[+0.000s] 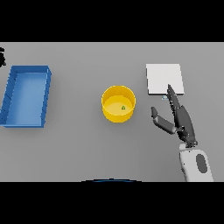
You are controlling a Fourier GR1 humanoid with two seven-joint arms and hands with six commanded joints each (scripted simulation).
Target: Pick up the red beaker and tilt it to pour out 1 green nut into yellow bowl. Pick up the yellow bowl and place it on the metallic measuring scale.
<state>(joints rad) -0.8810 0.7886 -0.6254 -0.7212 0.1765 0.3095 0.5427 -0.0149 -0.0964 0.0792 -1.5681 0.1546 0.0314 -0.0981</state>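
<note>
A yellow bowl (118,103) stands upright near the table's middle with a small green nut (123,107) inside it. To its right lies the metallic measuring scale (164,79), a flat pale square plate. My right hand (181,120) is open, fingers straight and pointing toward the scale's near edge, thumb spread toward the bowl; it touches neither. No red beaker is in view. At the far left edge a dark shape (1,57) shows, probably my left hand; too little of it shows to judge its fingers.
A blue rectangular bin (26,95) sits at the left of the grey table, with nothing visible inside it.
</note>
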